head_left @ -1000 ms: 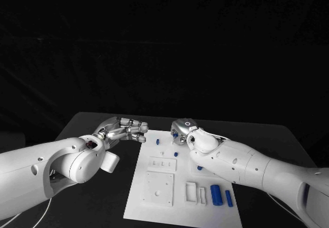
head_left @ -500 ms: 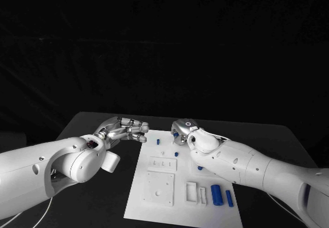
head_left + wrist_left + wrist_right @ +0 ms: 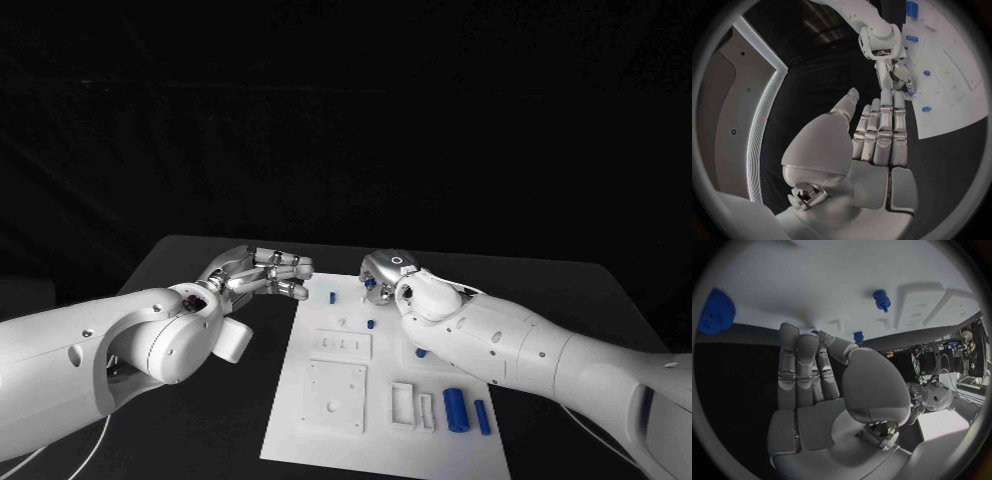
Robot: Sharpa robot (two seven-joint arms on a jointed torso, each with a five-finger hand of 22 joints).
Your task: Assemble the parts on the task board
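— Task board (image 3: 332, 400), that flat white plate with moulded recesses: where does it sit?

— In the middle of the black table (image 3: 188, 262), between the two white arms, running away from the robot.

— And the small blue parts?

— Two blue cylinders (image 3: 456, 410) lie side by side on the near right corner of the board. A small blue peg (image 3: 333, 297) stands near the far edge, and another small blue piece (image 3: 371, 324) sits a little nearer, just beside the right arm.

— What is the silver left hand (image 3: 264, 274) doing?

— It hovers over the table just off the board's far left edge. The left wrist view shows its fingers (image 3: 882, 131) straight and close together, thumb apart, nothing held.

— The silver right hand (image 3: 384, 275)?

— Over the board's far edge, next to a blue bit. In the right wrist view its fingers (image 3: 798, 367) reach toward the board's edge with the thumb angled across; whether it grips anything I cannot tell.
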